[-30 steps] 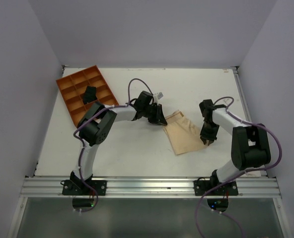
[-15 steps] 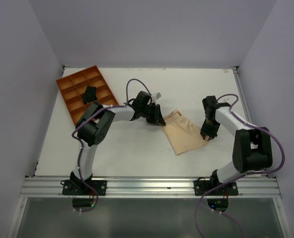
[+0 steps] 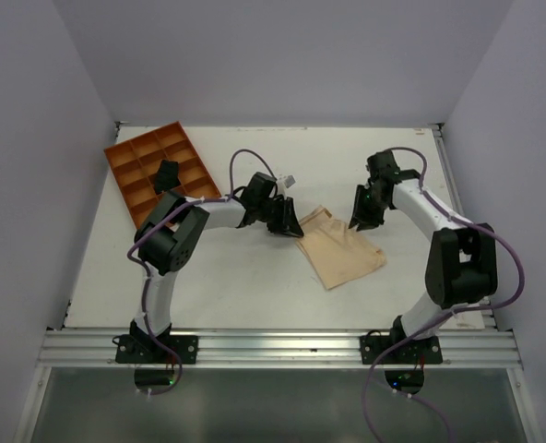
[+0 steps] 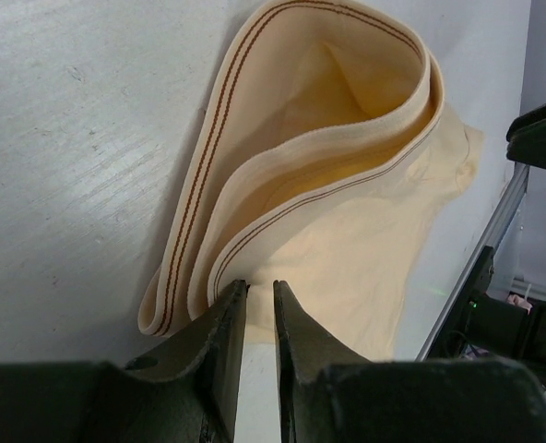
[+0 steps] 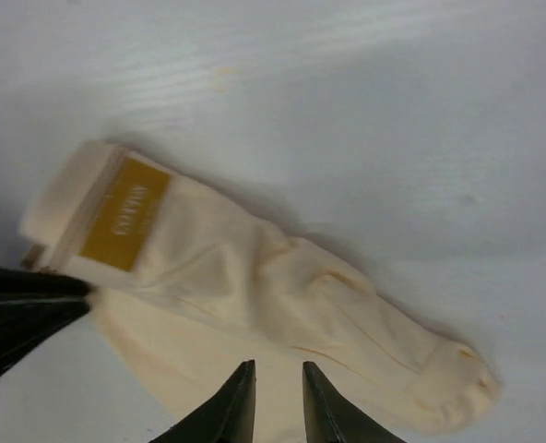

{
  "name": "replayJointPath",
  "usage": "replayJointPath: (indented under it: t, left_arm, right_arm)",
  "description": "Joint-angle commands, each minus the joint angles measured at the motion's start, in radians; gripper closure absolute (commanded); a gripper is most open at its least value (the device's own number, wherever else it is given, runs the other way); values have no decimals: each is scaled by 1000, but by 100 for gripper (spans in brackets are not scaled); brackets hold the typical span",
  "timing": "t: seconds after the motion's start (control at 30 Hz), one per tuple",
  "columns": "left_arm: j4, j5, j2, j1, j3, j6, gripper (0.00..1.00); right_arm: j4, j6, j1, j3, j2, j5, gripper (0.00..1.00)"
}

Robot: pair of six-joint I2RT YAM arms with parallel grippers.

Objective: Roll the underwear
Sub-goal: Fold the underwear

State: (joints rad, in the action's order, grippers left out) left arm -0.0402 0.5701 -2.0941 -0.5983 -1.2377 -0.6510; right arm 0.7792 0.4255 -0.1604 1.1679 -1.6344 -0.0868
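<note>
Top view: the pale beige, thin fabric underwear (image 3: 342, 249) lies folded flat mid-desk (image 3: 208, 286), nearer the right edge, with no roll started.
Left wrist: my left end effector (image 4: 259, 286) is nearly closed and seems to pinch the folded waistband edge.
Right wrist: my right end effector (image 5: 278, 369) is slightly parted, empty, and hovers over the cloth.
Remaining: all of the rolling, I judge.

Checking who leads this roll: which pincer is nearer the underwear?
Left. The left pincer sits tips-on at the folded waistband of the underwear; the right pincer hovers above its opposite side, apparently not touching.
</note>
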Motion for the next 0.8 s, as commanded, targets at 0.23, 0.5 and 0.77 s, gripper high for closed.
replayJointPath:
  t: [0.23, 0.5, 0.77]
  left_arm:
    - [92, -68, -15, 8, 38, 47, 76]
    - [118, -114, 3, 9, 69, 71, 76]
    - [105, -139, 3, 12, 132, 70, 76]
  right_arm:
    - [-64, -157, -102, 272, -281, -427, 89]
    - [-113, -114, -47, 383, -504, -392, 94]
    - [-130, -156, -21, 434, -627, -519, 94]
